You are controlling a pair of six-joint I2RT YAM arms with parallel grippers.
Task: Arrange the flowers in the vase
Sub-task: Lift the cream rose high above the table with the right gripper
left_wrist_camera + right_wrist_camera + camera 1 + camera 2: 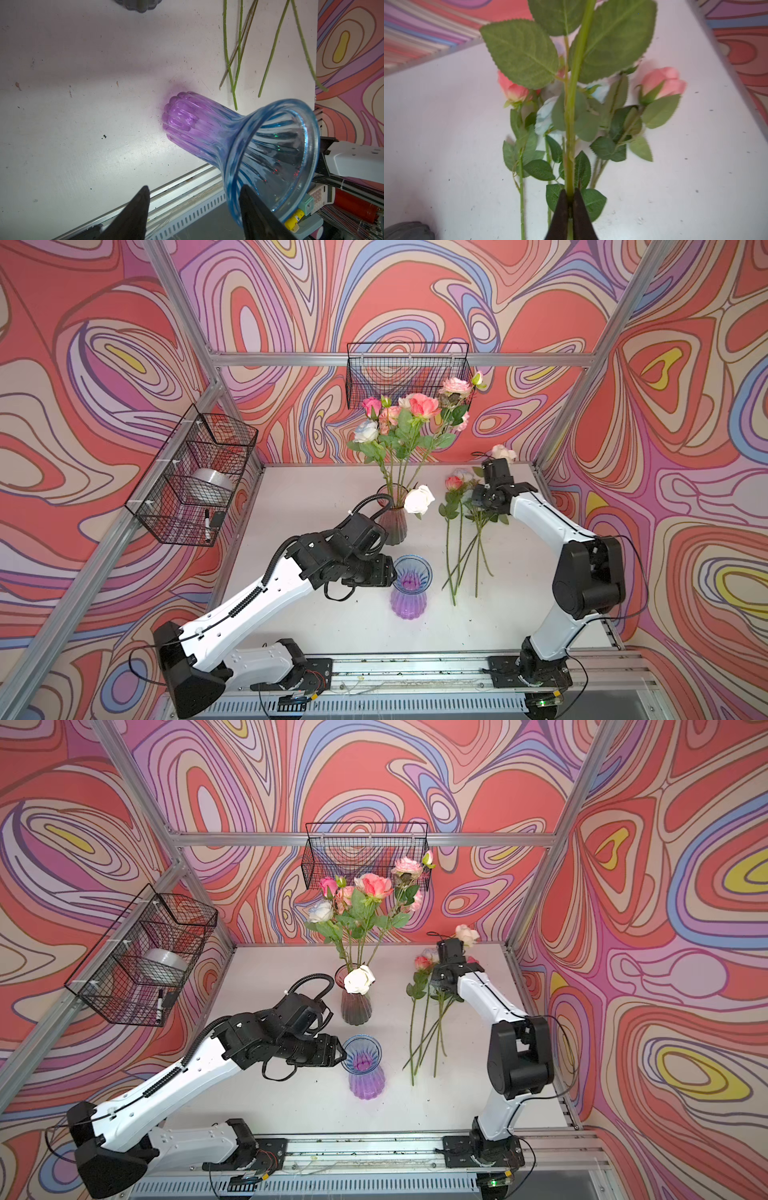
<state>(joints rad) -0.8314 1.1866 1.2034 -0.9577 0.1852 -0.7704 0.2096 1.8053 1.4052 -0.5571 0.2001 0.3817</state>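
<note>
In both top views, your dark ribbed glass vase [392,526] stood mid-worktop [299,497], nearer the back edge. It held a bunch of pink, coral, white and pale blue roses [409,414], and one white rose head [419,498] drooped beside its rim. Just in front of it stood an upright ribbed glass vase, blue at the flared mouth and purple at the base [365,1073]. Your left arm [257,597] brought its jaws to that rim, on the side facing the left edge. Right of centre lay the loose long-stemmed roses [451,506], heads toward the back edge and stem ends toward the front. Your right arm [536,514] hung over their heads, with a cream-headed rose [503,453] showing just behind it.

In the left wrist view, your left jaws stood wide apart and gripped nothing. The blue-and-purple vase [207,128] had its rim beside one jaw, though you couldn't tell whether they touched. The loose roses' stem ends [273,52] lay beyond it.

In the right wrist view, your right jaws were clamped on the cream-headed rose's green stem [572,124], above the loose roses [662,83].
</note>
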